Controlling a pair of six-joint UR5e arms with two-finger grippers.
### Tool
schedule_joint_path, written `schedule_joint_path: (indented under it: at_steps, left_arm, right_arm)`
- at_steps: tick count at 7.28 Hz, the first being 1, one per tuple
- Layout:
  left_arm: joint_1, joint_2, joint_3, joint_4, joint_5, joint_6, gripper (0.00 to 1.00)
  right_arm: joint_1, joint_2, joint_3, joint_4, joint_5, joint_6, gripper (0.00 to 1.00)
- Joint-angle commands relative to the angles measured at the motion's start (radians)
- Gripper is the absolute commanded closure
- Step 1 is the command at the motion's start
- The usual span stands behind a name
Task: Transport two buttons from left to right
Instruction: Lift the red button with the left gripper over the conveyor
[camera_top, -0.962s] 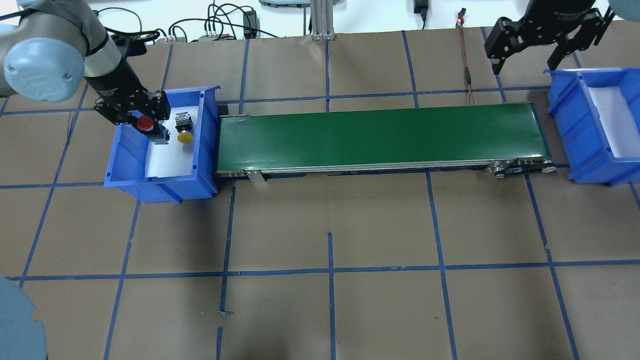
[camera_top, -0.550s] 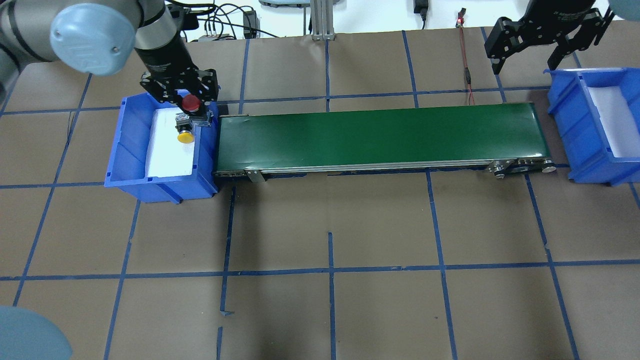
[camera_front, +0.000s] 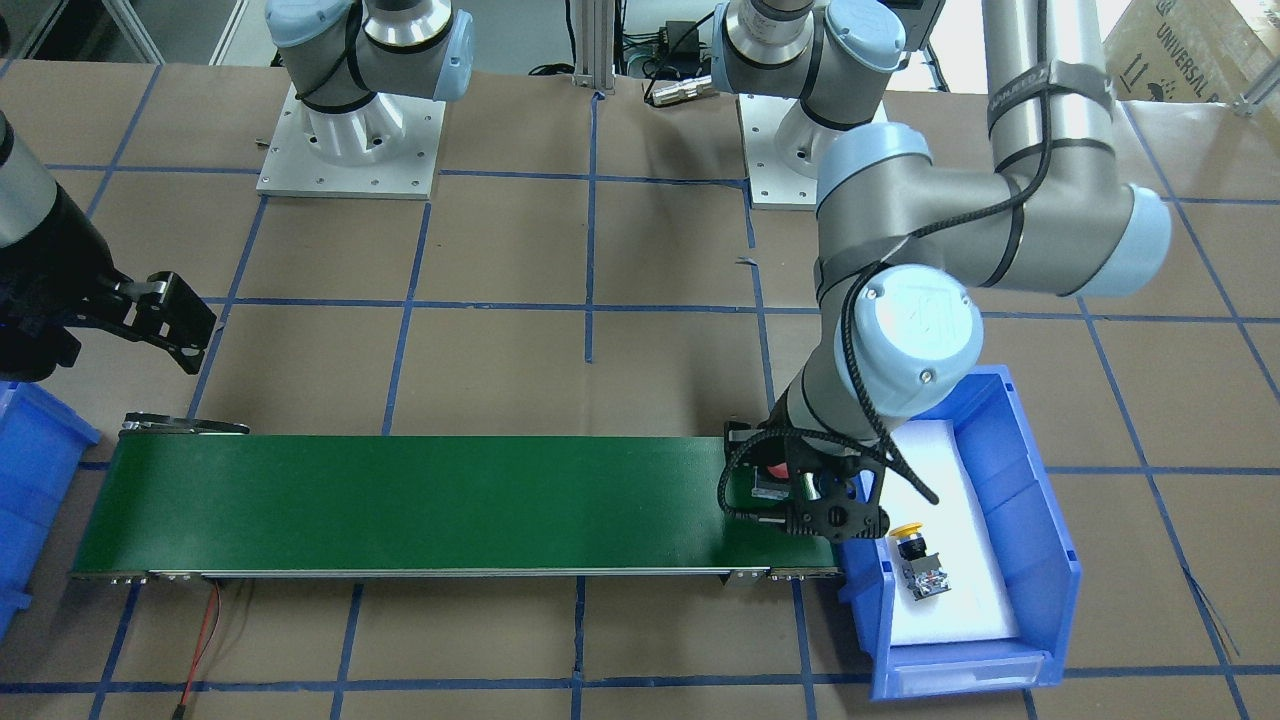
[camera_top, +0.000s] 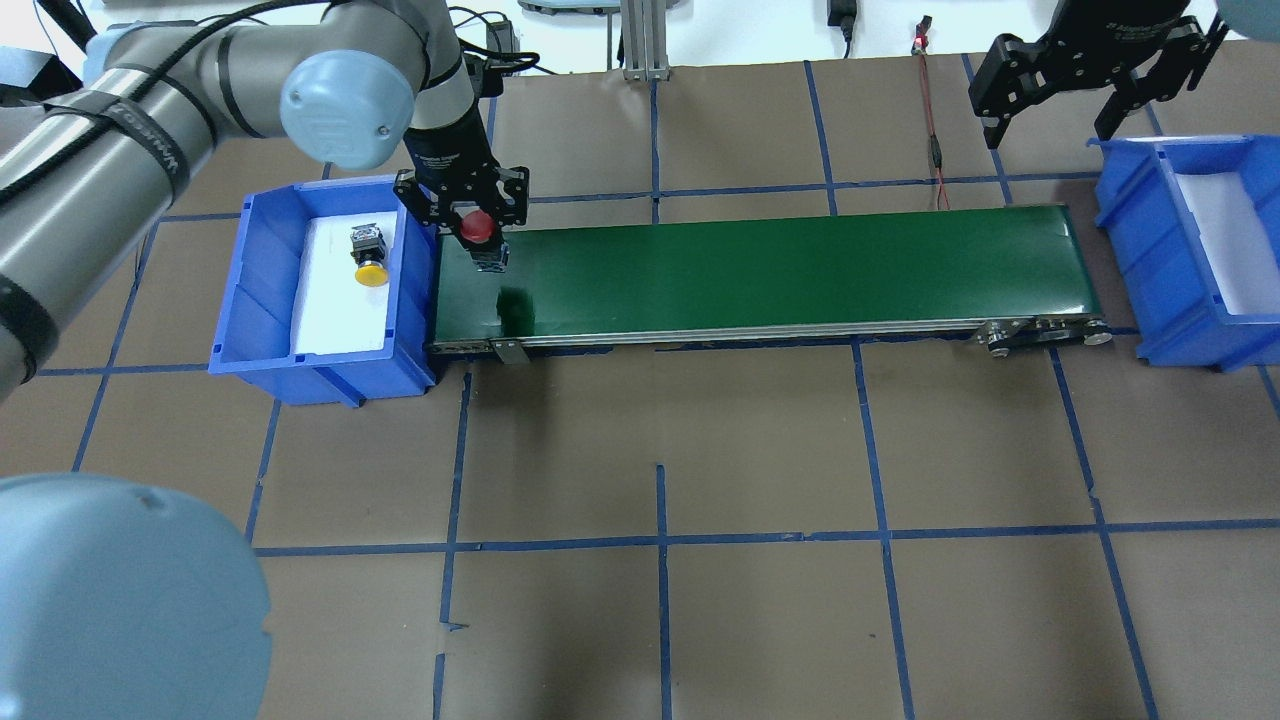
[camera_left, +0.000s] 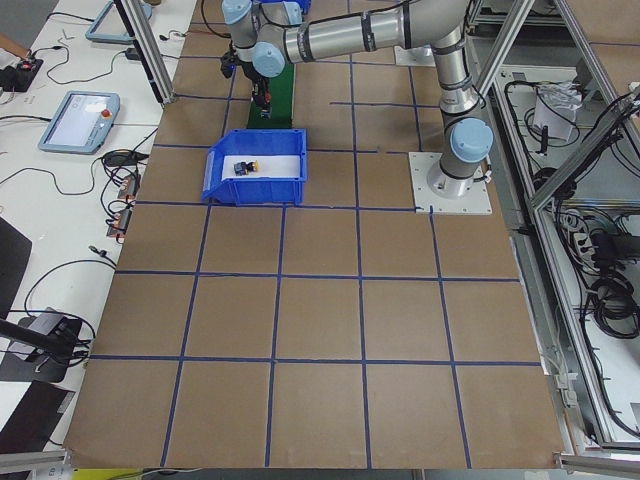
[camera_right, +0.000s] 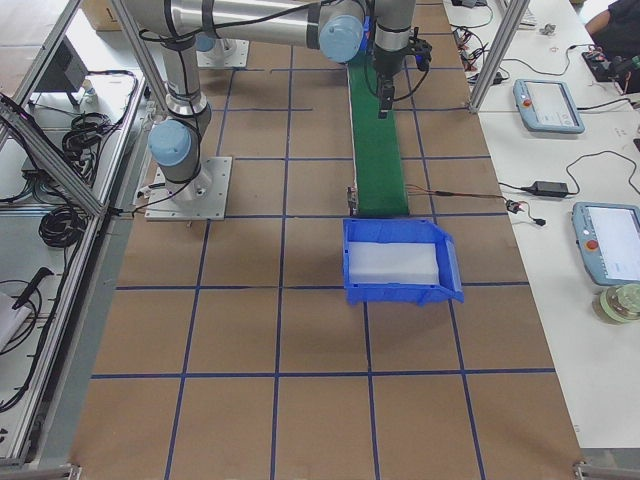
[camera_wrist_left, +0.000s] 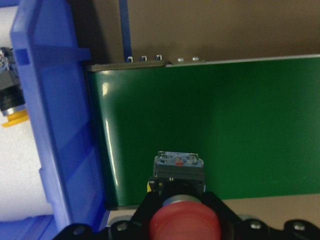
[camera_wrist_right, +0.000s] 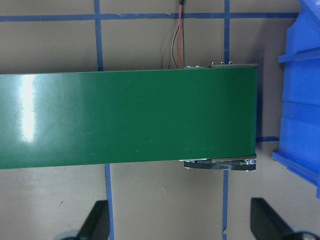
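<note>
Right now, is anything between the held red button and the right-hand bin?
Nothing visible. The left gripper holds the red button over the left end of the green belt; no object lies on it up to the right bin.

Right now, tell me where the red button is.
Overhead view: the red button hangs in the left arm's fingers over the left end of the green belt, just right of the blue bin that holds the yellow button.
</note>
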Motion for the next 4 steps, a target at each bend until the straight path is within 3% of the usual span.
schedule_joint_path:
  at_steps: [1,3,4]
  left_arm:
    - [-0.027,-0.033,0.005,0.024,0.002,-0.033,0.78]
    - [-0.027,-0.042,0.005,0.024,0.005,-0.074,0.73]
    - [-0.029,-0.039,0.0,0.024,0.008,-0.076,0.32]
  right_arm:
    - [0.0,0.0,0.0,0.0,0.0,0.0,0.0]
    - [0.0,0.0,0.002,0.002,0.0,-0.005,0.0]
    - [-0.001,0.002,-0.002,0.0,-0.002,-0.006,0.0]
